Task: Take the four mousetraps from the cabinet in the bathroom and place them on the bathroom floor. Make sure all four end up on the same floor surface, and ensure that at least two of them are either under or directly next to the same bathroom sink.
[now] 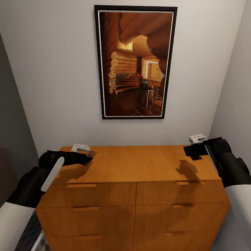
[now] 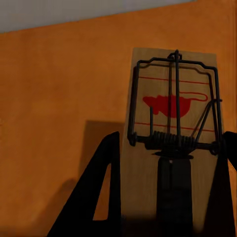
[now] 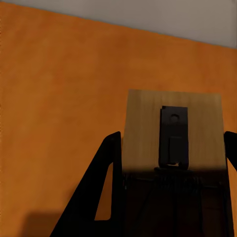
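Both arms frame the shot, each gripper clamped on a mousetrap: left gripper point(image 1: 87, 157) pinches one mousetrap point(image 2: 170, 143) over the cabinet point(image 1: 139, 164) top's left back corner, right gripper point(image 1: 191, 150) grips another trap point(image 3: 173, 133) above the right side. Plain grey walls point(image 1: 52, 69) close in, big framed cabin picture point(image 1: 135, 62) hanging above.

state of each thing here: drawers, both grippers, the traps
cabinet: all visible drawers closed
left gripper: shut on a mousetrap
left mousetrap: held above cabinet top, wire side showing
right gripper: shut on a mousetrap
right mousetrap: held above cabinet top
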